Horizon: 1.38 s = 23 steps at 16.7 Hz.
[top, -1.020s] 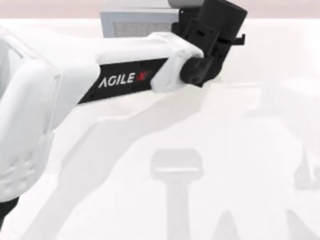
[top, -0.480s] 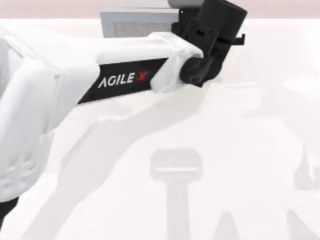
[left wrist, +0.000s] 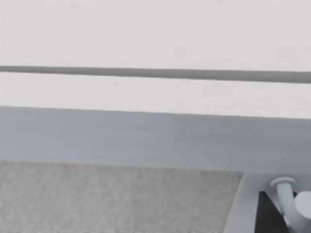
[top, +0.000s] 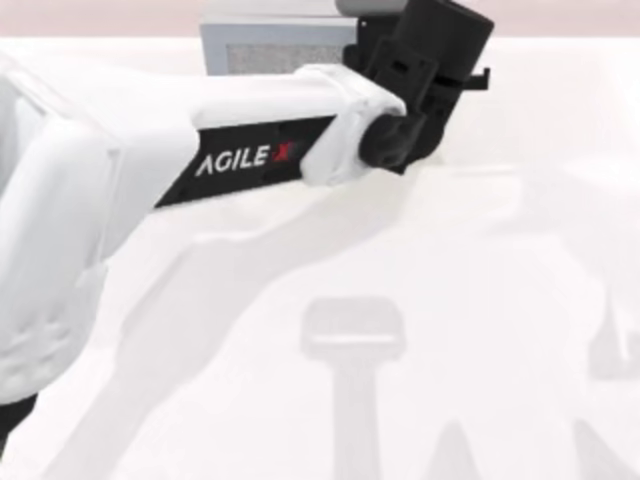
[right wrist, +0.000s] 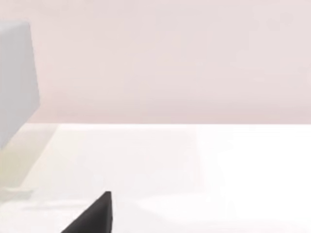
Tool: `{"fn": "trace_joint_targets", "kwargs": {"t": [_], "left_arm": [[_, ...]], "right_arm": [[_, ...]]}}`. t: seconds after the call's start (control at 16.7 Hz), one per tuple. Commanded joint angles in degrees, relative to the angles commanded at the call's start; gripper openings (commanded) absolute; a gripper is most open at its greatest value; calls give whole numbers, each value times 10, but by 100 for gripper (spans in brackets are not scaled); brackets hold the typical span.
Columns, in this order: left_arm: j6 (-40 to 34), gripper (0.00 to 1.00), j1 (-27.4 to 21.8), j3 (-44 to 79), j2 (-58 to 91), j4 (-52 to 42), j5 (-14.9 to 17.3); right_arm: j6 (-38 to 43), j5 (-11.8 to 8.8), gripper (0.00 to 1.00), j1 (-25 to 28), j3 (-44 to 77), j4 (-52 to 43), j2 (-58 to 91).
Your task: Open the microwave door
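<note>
Bare bench (top: 450,330) in the foreground. Left gripper (top: 440,75) reaches to the far edge at the microwave (top: 270,20) front; grip state cannot be told. Microwave door (left wrist: 116,194) looks flush, likely unopened. Right gripper just visible.

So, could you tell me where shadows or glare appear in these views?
Top view: the left arm casts a soft grey shadow over the bright table, with fainter shapes lower down. Left wrist view: the microwave door is evenly lit, no glare. Right wrist view: the table glares near-white; the microwave stays flat grey.
</note>
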Motion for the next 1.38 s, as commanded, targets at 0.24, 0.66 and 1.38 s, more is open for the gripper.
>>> {"fn": "trace_joint_targets", "kwargs": {"t": [0.24, 0.66, 1.38], "left_arm": [[-3, 0, -6, 0, 5, -1, 5], [-32, 0, 0, 168, 84, -168, 46], [-113, 0, 38, 663, 260, -707, 193]], "right_arm": [[0, 0, 100, 0, 0, 0, 0], [0, 0, 100, 0, 0, 0, 0], [0, 0, 100, 0, 0, 0, 0]]}}
